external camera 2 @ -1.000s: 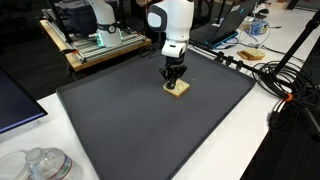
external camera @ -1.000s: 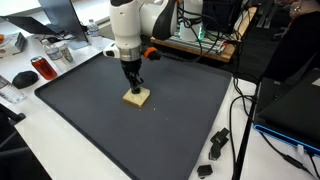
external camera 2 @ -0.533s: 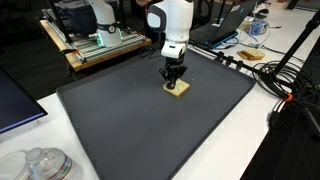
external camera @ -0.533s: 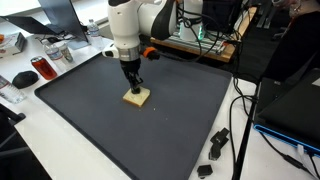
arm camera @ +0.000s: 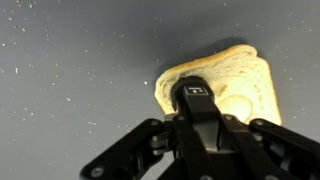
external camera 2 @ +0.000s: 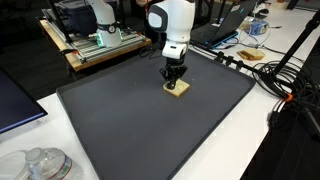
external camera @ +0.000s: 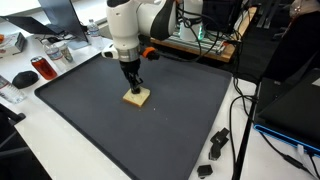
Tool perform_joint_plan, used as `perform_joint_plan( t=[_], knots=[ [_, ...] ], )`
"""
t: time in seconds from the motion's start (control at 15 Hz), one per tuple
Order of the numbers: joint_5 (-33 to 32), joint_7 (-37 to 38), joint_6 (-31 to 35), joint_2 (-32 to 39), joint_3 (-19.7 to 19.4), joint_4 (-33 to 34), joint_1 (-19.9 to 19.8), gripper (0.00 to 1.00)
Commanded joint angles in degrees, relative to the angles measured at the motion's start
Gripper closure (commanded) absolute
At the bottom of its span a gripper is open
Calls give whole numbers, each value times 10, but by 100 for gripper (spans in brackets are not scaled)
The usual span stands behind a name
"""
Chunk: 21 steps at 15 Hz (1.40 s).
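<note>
A slice of pale toast (external camera: 138, 98) (external camera 2: 178, 89) lies flat on the dark grey mat (external camera: 120, 140) (external camera 2: 130, 130). My gripper (external camera: 133, 88) (external camera 2: 173, 81) points straight down onto it, jaws shut on something. In the wrist view the closed fingertips (arm camera: 195, 93) sit over the left part of the toast (arm camera: 245, 80), touching or just above its surface. A black round-ended thing shows between the fingers. The part of the slice under the fingers is hidden.
A red can (external camera: 41, 69) and a black mouse (external camera: 23, 78) lie beside the mat. Black clips (external camera: 214, 146) and cables lie at another edge. Clear plastic bottles (external camera 2: 40, 165), a dark laptop (external camera 2: 15, 105) and a wooden rack (external camera 2: 95, 45) stand around the mat.
</note>
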Motion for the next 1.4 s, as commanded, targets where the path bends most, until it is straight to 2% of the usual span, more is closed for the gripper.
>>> perform_joint_plan(
  t=[0.0,0.33,0.87,1.33],
  knots=[
    [-7,1,-18,0,-7,2,10,95],
    [-20,8,-23,-34,-16,-13,19,95],
    [-19,4,-59,-77,-8,-21,11,95],
    [-19,6,-58,-87,-5,-25,8,95]
  ],
)
